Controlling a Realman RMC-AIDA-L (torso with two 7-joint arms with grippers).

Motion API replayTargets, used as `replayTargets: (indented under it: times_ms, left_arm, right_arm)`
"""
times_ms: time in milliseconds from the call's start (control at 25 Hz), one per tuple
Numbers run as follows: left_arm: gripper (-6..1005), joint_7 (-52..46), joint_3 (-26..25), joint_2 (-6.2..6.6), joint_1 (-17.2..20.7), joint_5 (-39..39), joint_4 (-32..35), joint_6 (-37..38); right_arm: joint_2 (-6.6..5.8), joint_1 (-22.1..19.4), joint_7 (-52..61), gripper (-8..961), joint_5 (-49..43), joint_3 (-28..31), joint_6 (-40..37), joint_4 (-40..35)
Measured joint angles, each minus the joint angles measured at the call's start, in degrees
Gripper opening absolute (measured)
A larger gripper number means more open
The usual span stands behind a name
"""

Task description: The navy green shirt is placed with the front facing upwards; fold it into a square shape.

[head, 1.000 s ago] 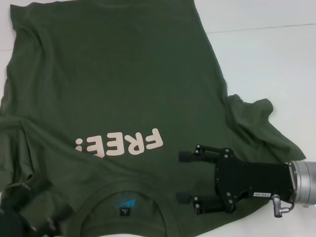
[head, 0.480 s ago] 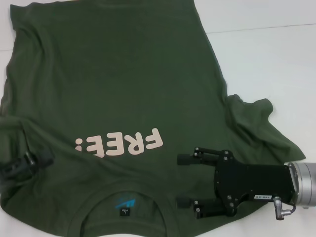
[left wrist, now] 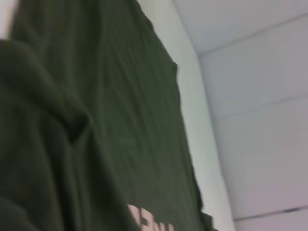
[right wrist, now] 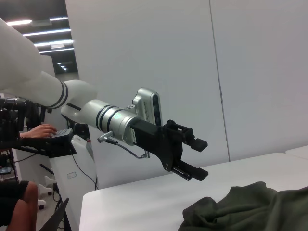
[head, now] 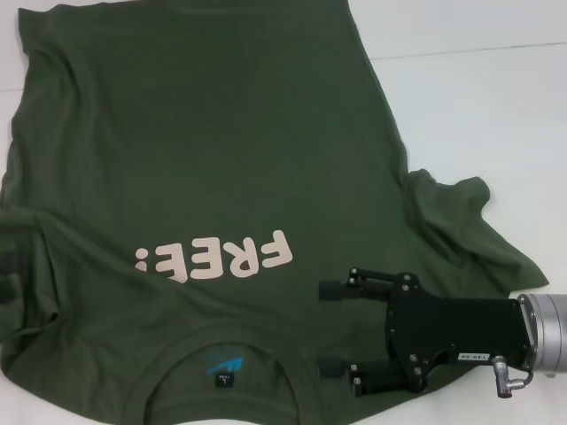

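Here, step in hand: by my reading, taking hold of the garment's edges for a first fold; nothing is gripped yet.
Shirt: the dark green shirt (head: 204,168) lies front up on the white tabletop (head: 478,106), collar toward the robot, pink lettering (head: 217,257) across the chest, right sleeve (head: 461,221) rumpled outward.
Right end effector (head: 335,326): fingers spread wide, hovering over the shoulder area just beside the collar, holding nothing.
Left end effector (right wrist: 201,158): out of the head view; the right wrist view shows it raised well above the tabletop, fingers apart and empty.
Doing it well: bring the right fingers down onto the shoulder seam, not the loose sleeve, and pinch one layer cleanly; have the left take the matching spot so the fold line runs straight.
Head view only: the whole layout and collar.
Left wrist view only: cloth (left wrist: 96,120) close up, with creases near the sleeve.
Right wrist view only: the left arm's height.
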Motion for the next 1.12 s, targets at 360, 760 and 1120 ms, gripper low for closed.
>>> replayTargets:
  times_ms: [360,760,1120]
  left_arm:
    - [694,-4.8,-0.55,0.75,0.69,4.6,-5.3,-3.62]
    - [672,-9.27,-0.62,0.95,-0.3,9.77,-6.2,-5.57]
    - [630,-11.16,-0.63,1.27,-1.04,14.41,-6.4,-7.15]
  right_arm:
    - [0.0,0.19,0.01,885,0.0,-0.01,0.02,-0.15]
    - [0.0,-0.04,0.01,885,0.01,0.12,0.02,-0.15]
    - [0.0,-0.03,0.01,885,0.01,0.12,0.06,-0.08]
